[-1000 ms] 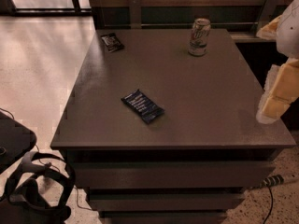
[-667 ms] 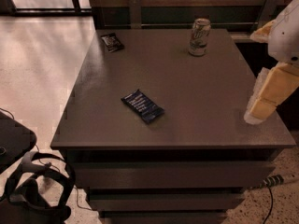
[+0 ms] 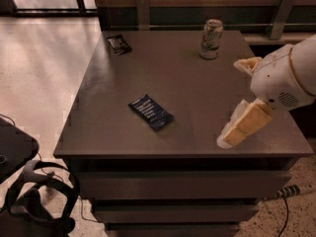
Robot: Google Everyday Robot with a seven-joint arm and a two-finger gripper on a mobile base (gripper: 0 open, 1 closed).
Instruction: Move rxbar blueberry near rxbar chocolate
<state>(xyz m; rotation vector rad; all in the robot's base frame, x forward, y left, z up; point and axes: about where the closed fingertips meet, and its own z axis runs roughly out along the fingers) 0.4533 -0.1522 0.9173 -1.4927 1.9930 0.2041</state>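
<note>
The rxbar blueberry point(image 3: 150, 112), a flat dark-blue wrapper with rows of white text, lies at an angle near the middle-front of the grey table point(image 3: 197, 88). The rxbar chocolate point(image 3: 119, 44), a flat black wrapper with a whitish patch, lies at the table's far left corner. My gripper point(image 3: 236, 132) hangs over the table's front right, well to the right of the blue bar and apart from it. It holds nothing that I can see.
A drink can point(image 3: 211, 39) stands upright at the back of the table, right of centre. A wall rail runs behind the table. Drawers are below the tabletop. A headset point(image 3: 34, 201) and cables lie on the floor at the lower left.
My arm and gripper have moved left from the right edge, further in over the table's front right. The bars and the can have not moved.
</note>
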